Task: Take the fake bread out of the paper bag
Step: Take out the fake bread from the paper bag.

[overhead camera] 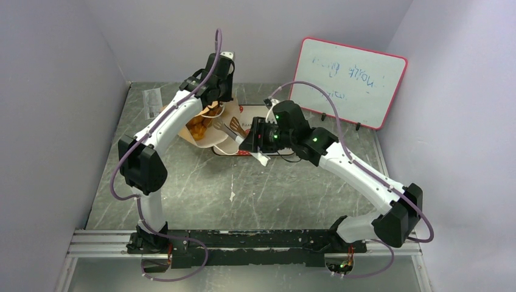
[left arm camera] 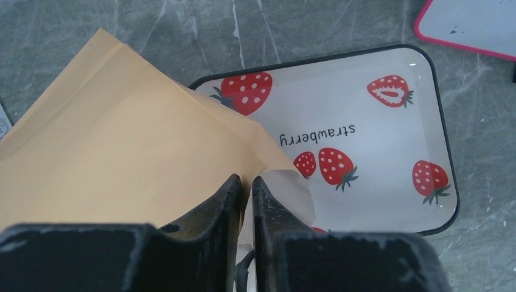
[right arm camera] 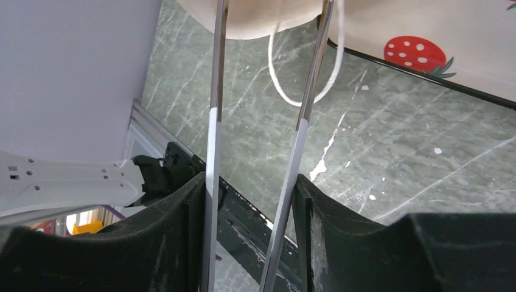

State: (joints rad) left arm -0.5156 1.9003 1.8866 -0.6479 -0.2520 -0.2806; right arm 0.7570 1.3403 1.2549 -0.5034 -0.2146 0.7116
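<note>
"strawberry" on the tray (left arm camera: 377, 152)

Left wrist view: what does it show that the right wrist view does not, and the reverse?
Only the left wrist: the left gripper, jaws shut on an edge of the paper bag, and a whiteboard corner. Only the right wrist: the right gripper holding silver tongs between its jaws, and a white cord handle. Both: the strawberry-print tray and the green table.

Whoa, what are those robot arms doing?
The left gripper pinches an edge of the tan kraft-paper bag, which lies partly over the white strawberry-print tray. The right gripper holds slim silver tongs, pointed toward the bag's mouth. The glossy golden-orange toy breads sit inside the bag; none shows on the tray.
</note>
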